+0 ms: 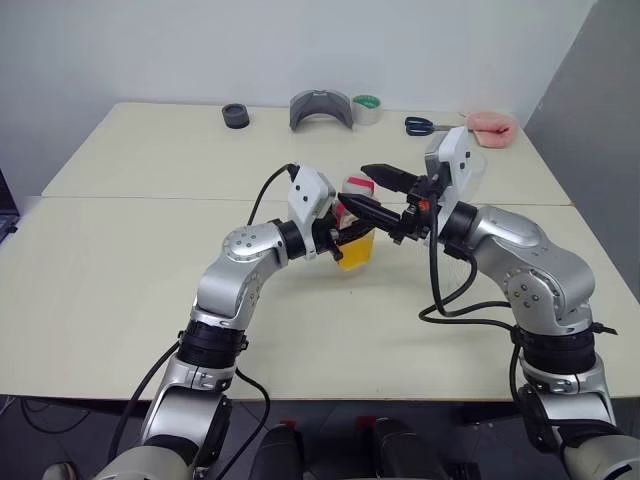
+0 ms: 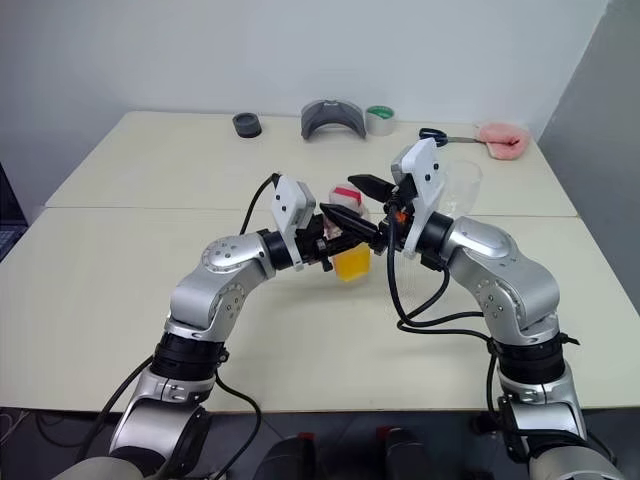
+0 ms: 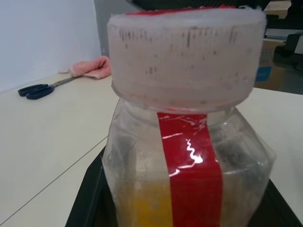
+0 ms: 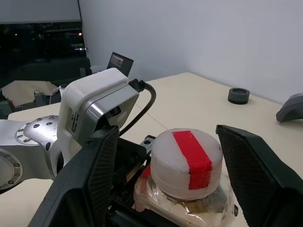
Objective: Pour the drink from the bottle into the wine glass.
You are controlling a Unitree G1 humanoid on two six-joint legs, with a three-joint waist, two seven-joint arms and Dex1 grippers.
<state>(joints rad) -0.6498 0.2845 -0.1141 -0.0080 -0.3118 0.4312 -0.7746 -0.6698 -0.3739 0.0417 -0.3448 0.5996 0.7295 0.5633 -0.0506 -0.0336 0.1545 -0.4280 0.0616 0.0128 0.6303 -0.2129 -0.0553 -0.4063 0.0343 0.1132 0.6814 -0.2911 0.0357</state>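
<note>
The left pincer (image 1: pixel 338 232) is clamped on the body of the bottle (image 1: pixel 354 243), holding it upright above the bench (image 1: pixel 130 270), clear of the surface. The drink (image 1: pixel 357 252) fills only the lower part of the bottle, seen as orange-yellow liquid under the red stripe in the left wrist view.

The right pincer (image 4: pixel 163 170) stands wide, its two fingers (image 4: pixel 90 175) spread to either side of the red-and-white cap (image 4: pixel 186 161) without touching it, as the right wrist view shows. It holds nothing.

The cap sits on the neck, so nothing has been poured. The wine glass (image 2: pixel 462 185) stands behind the right wrist, largely hidden by it, and looks empty as far as it shows. By my reading the task is at its start: the bottle is lifted and steadied, while uncapping, tilting and pouring are all left to do.

Farther back on the bench lie scissors (image 1: pixel 420 125), a pink cloth (image 1: pixel 492 127) and a roll of tape (image 1: pixel 366 108).
</note>
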